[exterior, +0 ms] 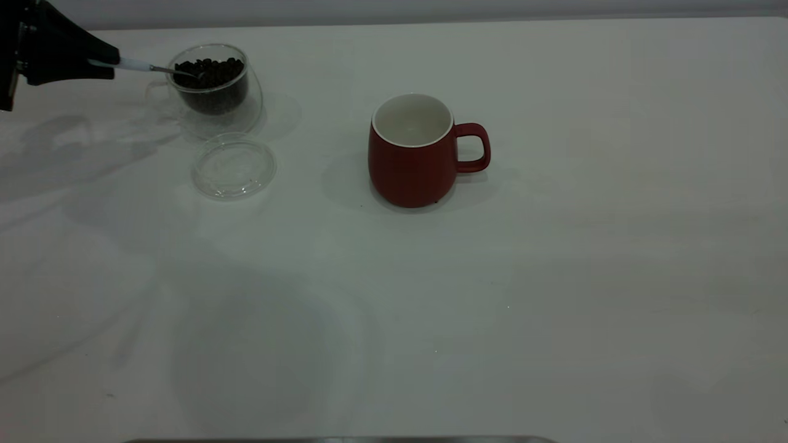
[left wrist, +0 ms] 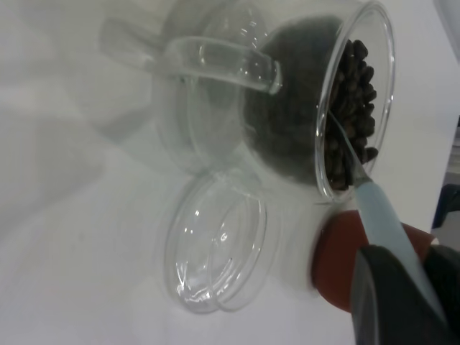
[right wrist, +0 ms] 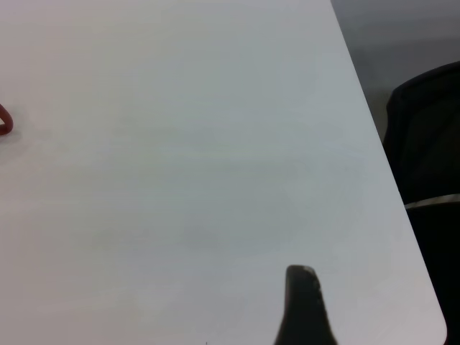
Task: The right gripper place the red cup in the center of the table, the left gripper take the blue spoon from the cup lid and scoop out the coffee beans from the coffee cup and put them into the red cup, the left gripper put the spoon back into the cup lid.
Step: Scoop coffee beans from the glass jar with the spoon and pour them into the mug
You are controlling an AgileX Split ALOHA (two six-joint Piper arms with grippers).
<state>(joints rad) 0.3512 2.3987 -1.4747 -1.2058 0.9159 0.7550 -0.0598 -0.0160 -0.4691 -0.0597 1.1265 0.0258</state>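
The red cup (exterior: pixel 411 161) stands upright near the middle of the table (exterior: pixel 554 277), its white inside bare and its handle to the right. At the back left, the glass coffee cup (exterior: pixel 214 88) holds a heap of coffee beans (exterior: pixel 209 69). My left gripper (exterior: pixel 106 62) is shut on the pale handle of the blue spoon (exterior: pixel 136 64), whose metal bowl dips into the beans. The clear cup lid (exterior: pixel 233 166) lies bare in front of the coffee cup. The left wrist view shows the spoon (left wrist: pixel 379 215), beans (left wrist: pixel 353 115), lid (left wrist: pixel 215 251) and red cup (left wrist: pixel 334 266). My right gripper (right wrist: pixel 305 305) hangs over the table's right part.
The table's rounded corner and edge (right wrist: pixel 402 215) run beside the right gripper, with a dark chair-like shape (right wrist: pixel 428 151) past it. A sliver of the red cup's handle (right wrist: pixel 3 121) shows at that view's border. A grey strip (exterior: pixel 338 440) lies at the front edge.
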